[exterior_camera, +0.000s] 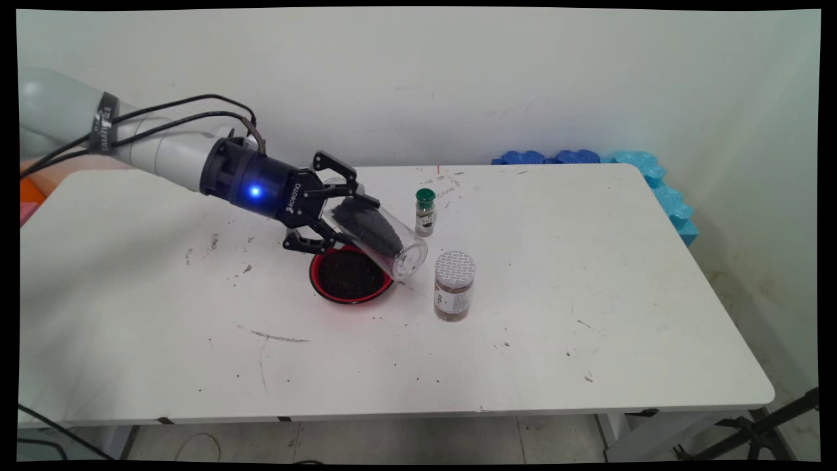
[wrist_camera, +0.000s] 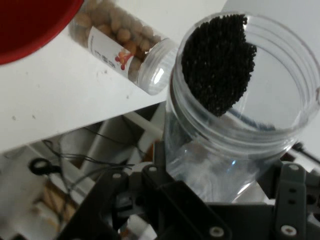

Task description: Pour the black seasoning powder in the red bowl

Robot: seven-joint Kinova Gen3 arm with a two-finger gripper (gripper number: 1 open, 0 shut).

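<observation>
Fingers of the black two-finger gripper point(exterior_camera: 330, 216) are clamped round a clear plastic jar point(exterior_camera: 376, 232), a smooth-walled cylinder with a ribbed, threaded neck and no lid. The jar is tipped over, its open mouth pointing right and slightly down, and it hangs just above the right part of a red bowl point(exterior_camera: 350, 275). Inside the jar sits a heap of fine black granules point(exterior_camera: 366, 226), gritty and matte, banked along the jar's wall. In the hand view the same granules point(wrist_camera: 217, 62) form a dark wedge against one side of the jar point(wrist_camera: 235, 125), whose round rim is open and whose other side is bare, glossy plastic.

The bowl is round and shallow, with a thin red rim, and holds a flat layer of the same dark grains. It rests on the white table point(exterior_camera: 523, 366), whose smooth top is scuffed and dotted with stray black specks.

Just right of the bowl, a little nearer, stands an upright squat jar point(exterior_camera: 454, 286) with a silvery patterned lid, a white label and brownish contents. Farther back, right of the tilted jar's mouth, stands a small slender spice bottle point(exterior_camera: 425, 212) with a green cap. Blue foam pieces point(exterior_camera: 641, 170) with wavy edges lie along the table's far right edge against the wall.
</observation>
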